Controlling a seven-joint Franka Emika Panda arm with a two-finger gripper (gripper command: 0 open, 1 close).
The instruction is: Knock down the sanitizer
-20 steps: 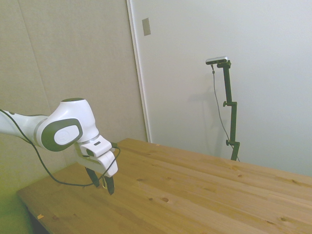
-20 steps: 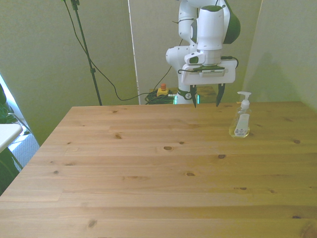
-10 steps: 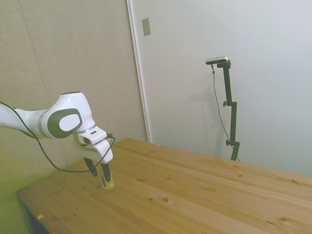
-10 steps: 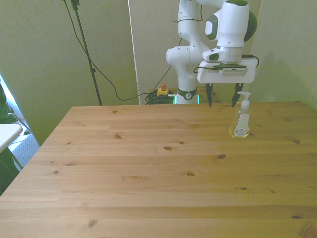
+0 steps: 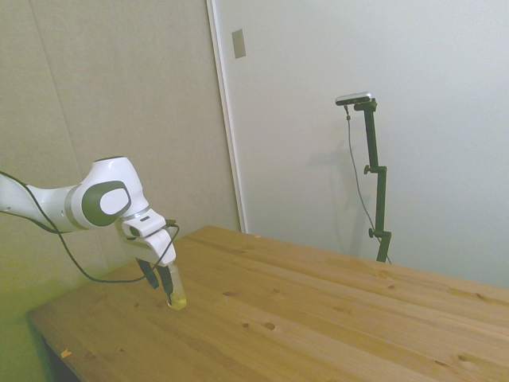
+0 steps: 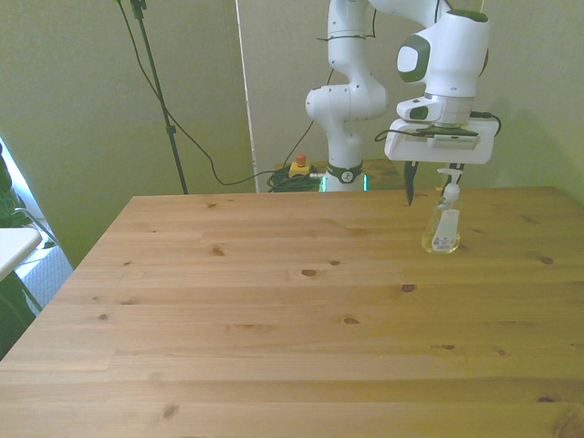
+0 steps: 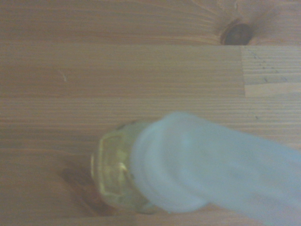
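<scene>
Spread jaws hang straight down over the far right of the front view, gripping nothing. One table (image 6: 274, 301), one arm (image 6: 351, 91), one gripper (image 6: 432, 193), one bottle (image 6: 443, 224). That bottle stands upright near the table's far edge, its pump top up in front of the right finger, the body below it. Half a second ago the gripper was just beside the pump; it has since slid behind it. From the wrist the bottle (image 7: 141, 169) is a close blur.

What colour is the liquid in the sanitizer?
Yellowish-green, pooled at the base of the clear sanitizer; the wrist view shows it best.
</scene>
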